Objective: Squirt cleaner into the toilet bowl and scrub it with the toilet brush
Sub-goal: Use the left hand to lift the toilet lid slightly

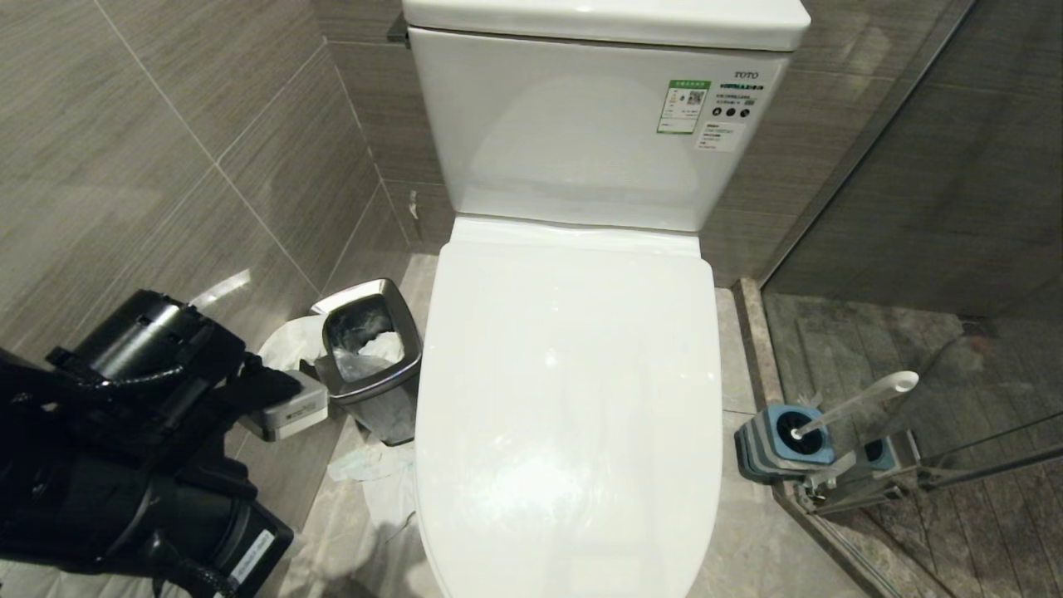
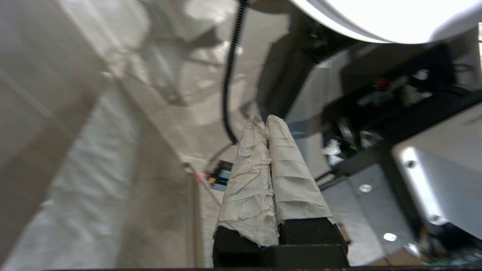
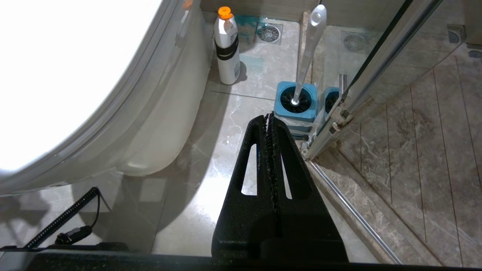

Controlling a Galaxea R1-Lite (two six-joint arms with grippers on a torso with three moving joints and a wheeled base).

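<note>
Toilet brush (image 1: 855, 403) standing in square blue holder (image 1: 785, 444) on floor, right of toilet bowl (image 1: 569, 415), lid down. Likely light, stiff, slick plastic; best taken high on white handle, near rounded tip. Cleaner bottle (image 3: 227, 47) beside bowl base, far side of holder. Left tool (image 2: 268, 124) pressed shut, empty, near left. Right tool (image 3: 269, 120) shut, empty, just short of holder.

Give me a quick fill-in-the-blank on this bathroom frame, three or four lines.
1. The glossy white toilet lid is ____.
2. The long white toilet brush stands in a square ____ holder.
3. The white cleaner bottle has an ____ cap.
4. The small square steel waste bin sits on the toilet's ____ side in the head view.

Missing words: closed; blue; orange; left
</note>
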